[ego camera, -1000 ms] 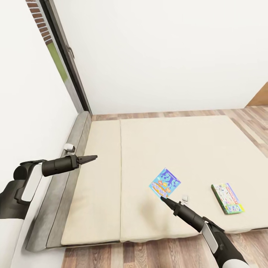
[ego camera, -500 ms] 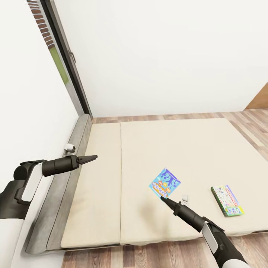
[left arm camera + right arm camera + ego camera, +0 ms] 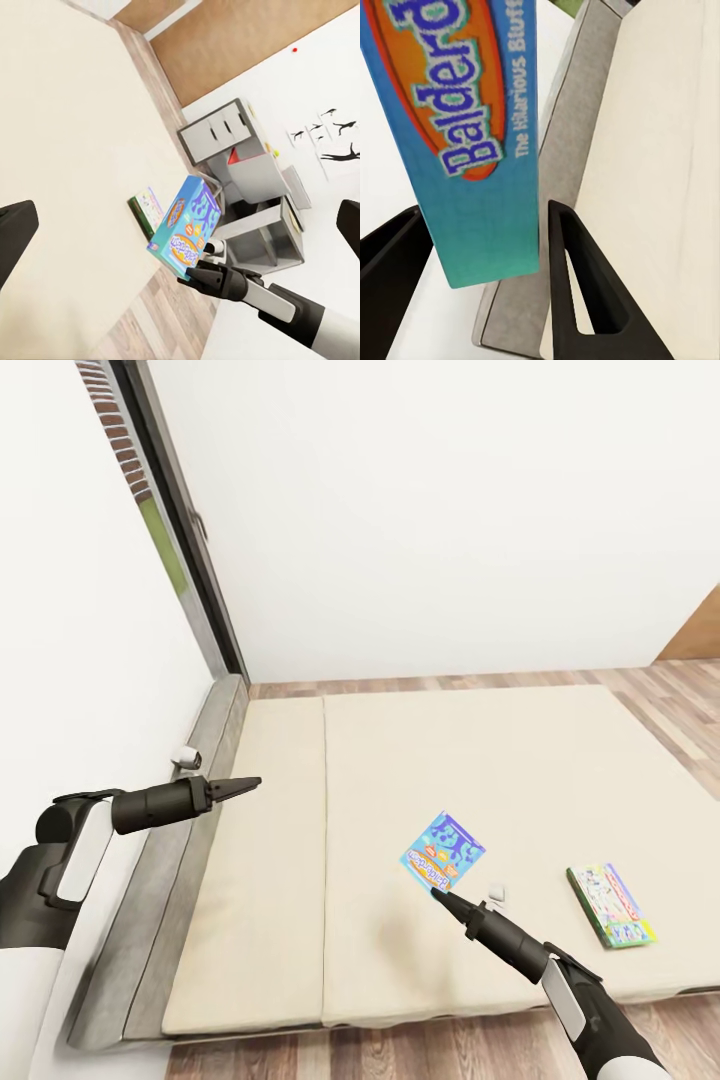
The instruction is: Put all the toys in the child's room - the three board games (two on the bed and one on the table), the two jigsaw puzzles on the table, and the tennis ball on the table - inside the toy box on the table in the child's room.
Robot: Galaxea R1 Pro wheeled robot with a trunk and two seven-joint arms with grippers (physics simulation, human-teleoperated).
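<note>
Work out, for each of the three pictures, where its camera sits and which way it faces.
Head view: from the robot's head, down over the bed; both arms show, the left gripper empty, the right gripper holding the blue board game.
Left wrist view: from the left arm, across the bed to the right arm and game.
Right wrist view: along its fingers gripping the game.
All three share the game and bed.

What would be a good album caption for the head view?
Right gripper lifts a blue board game above the bed.
</note>
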